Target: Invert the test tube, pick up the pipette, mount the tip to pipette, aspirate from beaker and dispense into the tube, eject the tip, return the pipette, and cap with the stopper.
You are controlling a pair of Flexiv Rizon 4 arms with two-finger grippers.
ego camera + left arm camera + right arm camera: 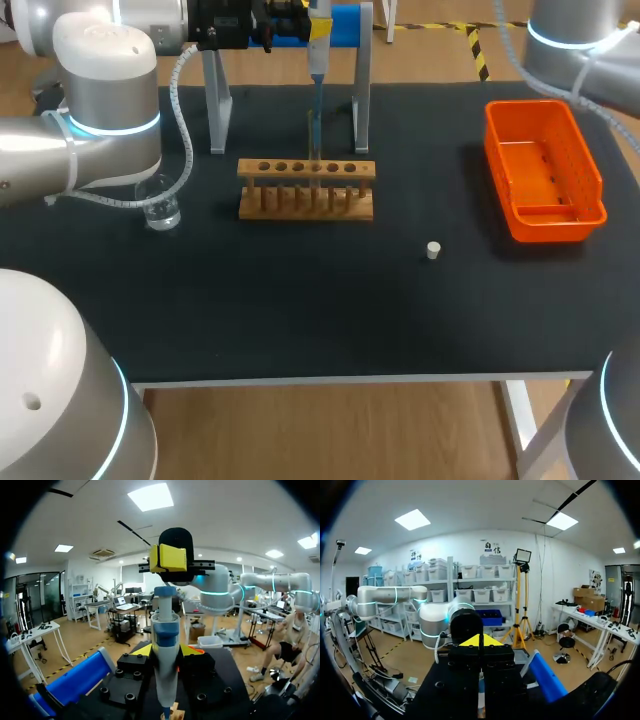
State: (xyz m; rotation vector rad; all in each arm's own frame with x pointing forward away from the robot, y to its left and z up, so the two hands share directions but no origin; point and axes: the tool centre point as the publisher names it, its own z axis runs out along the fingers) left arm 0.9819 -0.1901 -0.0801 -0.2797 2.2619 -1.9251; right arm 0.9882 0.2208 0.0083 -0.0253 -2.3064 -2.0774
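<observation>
I'm clamping the pipette (pixel 165 630) in my left gripper (pixel 165 651), tip pointing down at the test tube (pixel 312 140) in the rack (pixel 258 170). My right gripper (pixel 170 558), fingers pressed together and empty, is sitting above the plunger. Risk I'm seeing: an off-axis push tilting the tip and dripping outside the tube.

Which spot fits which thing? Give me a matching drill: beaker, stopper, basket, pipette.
Things:
1 beaker
2 stopper
3 basket
4 pipette

Places:
A over the rack
B farthest right
C alone, between rack and basket
D left of the rack

Pairs: 1-D, 2-C, 3-B, 4-A
</observation>
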